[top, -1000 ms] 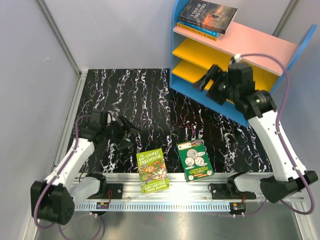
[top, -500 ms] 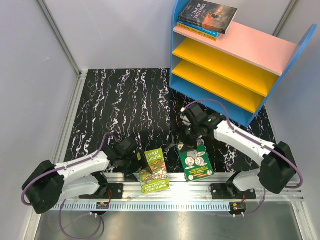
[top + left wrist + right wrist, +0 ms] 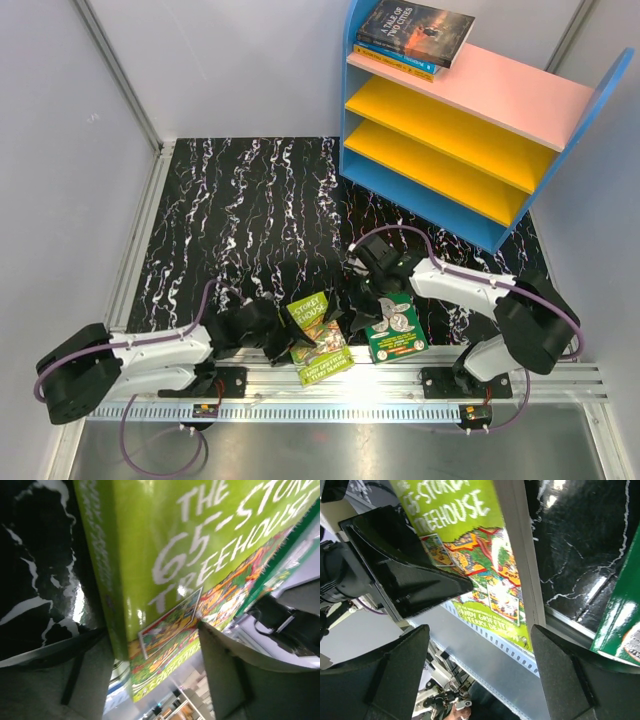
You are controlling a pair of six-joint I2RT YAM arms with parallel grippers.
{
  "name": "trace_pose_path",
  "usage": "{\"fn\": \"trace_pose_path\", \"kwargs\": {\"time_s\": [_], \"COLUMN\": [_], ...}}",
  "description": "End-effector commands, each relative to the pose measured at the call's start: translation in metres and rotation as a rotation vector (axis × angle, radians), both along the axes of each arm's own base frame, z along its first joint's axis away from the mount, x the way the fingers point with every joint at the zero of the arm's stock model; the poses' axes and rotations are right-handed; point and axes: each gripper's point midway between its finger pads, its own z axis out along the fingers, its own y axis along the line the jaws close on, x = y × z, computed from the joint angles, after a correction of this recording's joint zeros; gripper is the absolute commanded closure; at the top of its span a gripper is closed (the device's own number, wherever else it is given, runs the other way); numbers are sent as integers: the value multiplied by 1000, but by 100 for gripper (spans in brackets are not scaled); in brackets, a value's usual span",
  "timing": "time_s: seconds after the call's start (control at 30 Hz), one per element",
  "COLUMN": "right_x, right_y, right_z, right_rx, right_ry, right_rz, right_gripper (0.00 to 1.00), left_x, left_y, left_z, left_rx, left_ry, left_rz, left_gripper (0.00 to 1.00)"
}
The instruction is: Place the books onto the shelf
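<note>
The lime-green book (image 3: 322,340) lay immediately to the right of the left end effector (image 3: 281,336). Its long axis ran from the far side toward the arm bases, with the near end swung a little rightward over the metal rail (image 3: 420,392) at the bench (image 3: 250,210) edge. The left arm was the nearer one, since its fingers were already at the book's spine edge. In the left wrist view one finger sat low beside and apparently beneath the spine, and the other reached over the cover, so the book's left margin lay between them. The jaws stood well apart, far wider than the thin book, and whether either pad pressed on it could not be told. The spine side looked slightly raised off the bench, so the pick-up probably depended on that lower finger getting underneath. The right end effector (image 3: 356,312) hung just past the book's far right corner, in the gap between it and the green coin book (image 3: 397,328). Its fingers were spread wide and held nothing, with the lime-green cover's edge and bare bench showing between them. The shelf (image 3: 520,88) stood well beyond and to the right of both end effectors. Three books (image 3: 415,32) were already stacked on its pink top board, so two of the five remained to be moved.
</note>
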Motion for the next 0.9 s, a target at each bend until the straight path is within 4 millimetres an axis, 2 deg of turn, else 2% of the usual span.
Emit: {"fn": "trace_pose_path", "kwargs": {"time_s": [0.0,0.07,0.17,0.2,0.23,0.3,0.33,0.37,0.43,0.47,0.5,0.53,0.57,0.6,0.67,0.7,0.73,0.77,0.8,0.83,0.87], "right_x": [-3,-9,-17,-22,-23,-25,-24,-24,-11,-10,8,14,15,32,37,50,53,52,60,60,57], "right_y": [4,1,-5,-9,-10,-12,-12,-15,-12,-18,-13,-13,-17,-10,-15,-14,-17,-27,-33,-39,-50], "right_z": [-4,-14,-30,-38,-41,-45,-44,-43,-24,-19,5,18,29,63,91,127,142,151,184,195,202], "right_rx": [48,56,51,36,35,25,22,4,6,-28,-19,-24,-44,-6,-13,20,22,-6,20,17,-7], "right_ry": [-3,16,37,55,61,65,59,56,-25,-36,-130,-159,-167,-252,-289,-374,-407,-416,-497,-524,-538], "right_rz": [7,1,0,2,2,8,8,10,1,0,-29,-46,-58,-91,-126,-168,-189,-205,-254,-274,-289], "right_gripper": [13,16,21,23,28,30,31,31,30,24,20,15,11,5,3,2,2,2,1,1,0], "left_x": [-16,-10,4,7,13,20,24,27,32,39,39,43,50,56,71,77,82,90,96,100,107], "left_y": [22,22,17,18,13,20,17,23,27,29,36,39,42,42,47,48,50,56,55,55,56], "left_z": [-29,-28,-12,-8,5,8,22,25,39,52,56,60,73,83,106,122,130,148,158,167,187], "left_rx": [50,21,-71,-86,-145,-138,-185,-161,-171,-203,-182,-197,-246,-287,-359,-411,-415,-431,-429,-408,-416], "left_ry": [62,43,-17,-28,-55,-78,-101,-116,-149,-187,-189,-183,-219,-240,-313,-347,-385,-438,-471,-529,-577], "left_rz": [74,130,205,223,246,293,308,330,354,383,404,445,490,517,595,622,633,675,686,675,689], "left_gripper": [45,54,70,79,84,94,100,100,100,100,100,100,100,100,100,100,100,100,100,100,100]}}
